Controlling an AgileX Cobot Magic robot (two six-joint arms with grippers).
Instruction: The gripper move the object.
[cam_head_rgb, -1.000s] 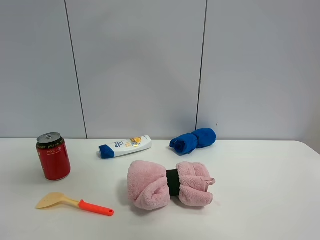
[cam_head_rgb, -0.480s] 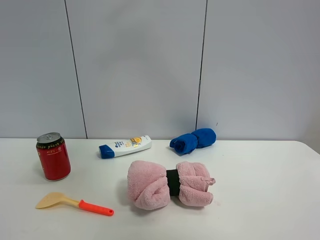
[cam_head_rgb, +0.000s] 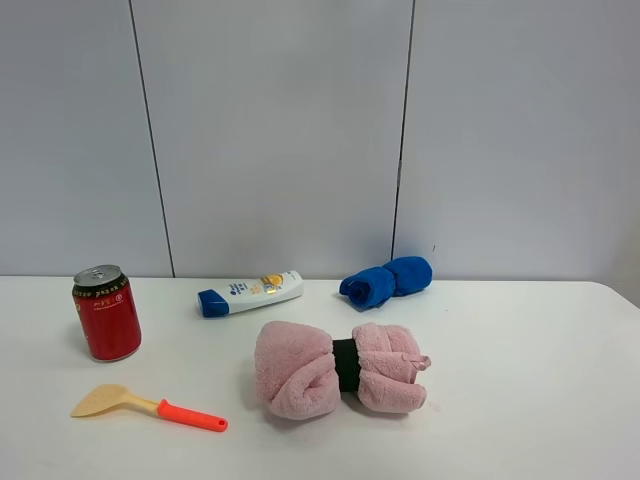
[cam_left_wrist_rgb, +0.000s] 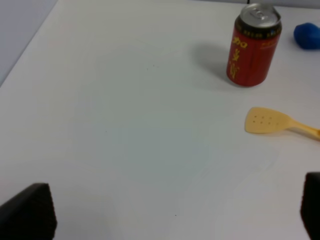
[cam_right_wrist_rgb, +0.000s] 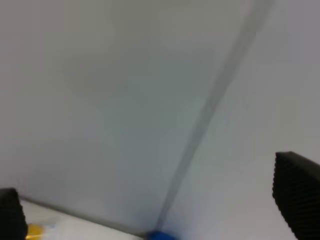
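The object, a small scoop (cam_head_rgb: 150, 406) with a tan head and orange-red handle, lies flat on the white table at the front left. The left wrist view shows the scoop (cam_left_wrist_rgb: 272, 121) beyond and to one side of my left gripper (cam_left_wrist_rgb: 170, 215). That gripper hangs over bare table, open, with nothing between its black fingers (cam_left_wrist_rgb: 30, 212). My right gripper (cam_right_wrist_rgb: 155, 205) is open too and faces the grey wall, with empty space between its fingertips (cam_right_wrist_rgb: 297, 192). Neither gripper shows in the exterior high view.
A red can (cam_head_rgb: 106, 312) stands just behind the scoop. A white-and-blue tube (cam_head_rgb: 250, 293) and a blue rolled cloth (cam_head_rgb: 386, 281) lie near the wall. A pink rolled towel (cam_head_rgb: 340, 369) sits mid-table. The table's left edge (cam_left_wrist_rgb: 30, 45) runs beside the left gripper.
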